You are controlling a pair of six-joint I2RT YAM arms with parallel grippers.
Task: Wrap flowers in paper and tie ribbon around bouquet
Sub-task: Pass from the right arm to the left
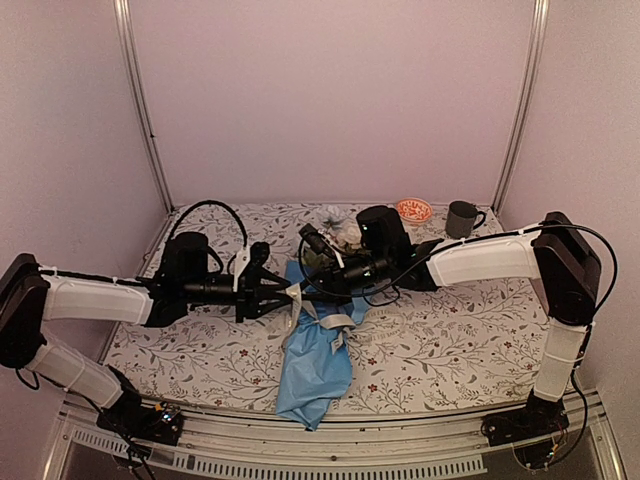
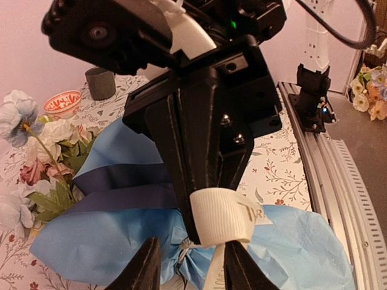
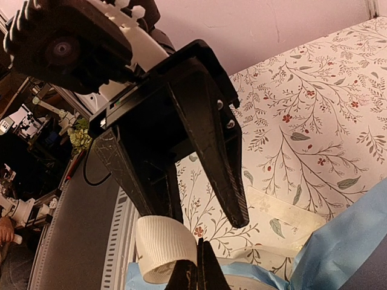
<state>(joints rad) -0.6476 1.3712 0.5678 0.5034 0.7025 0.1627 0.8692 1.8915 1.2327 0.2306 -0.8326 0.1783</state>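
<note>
There are 2 arms, and both reach inward low over the white leaf-printed tablecloth [image 1: 450, 330] to meet at mid-table. The left arm [image 1: 100, 300] stretches out almost level from the left edge. Its left gripper [image 2: 192, 251] stands partly open, its 2 fingers [image 2: 145, 269] apart and clamping nothing. They straddle the tip of the other gripper and a hanging strand of ribbon.

Beneath them lies 1 bouquet [image 1: 315, 350], a long cone of thin paper [image 2: 121, 241], light blue outside with a navy inner face. Its narrow end points to the near edge. The artificial flowers [image 2: 54, 133] spill from the far end; the left wrist view shows at least 4 blooms, pale blue, white and pink.

There is 1 flat cream-white ribbed ribbon [image 2: 221, 217], and it loops around the tips of the right gripper [image 3: 196, 260]. That gripper's fingers are pressed together; whether any ribbon is pinched between them I cannot tell. The right arm [image 1: 490, 262] rises at the right edge, bends at the elbow and comes in leftward.

At the far right stand 1 small orange-patterned bowl [image 1: 413, 210] and 1 grey mug [image 1: 461, 219], near each other.
</note>
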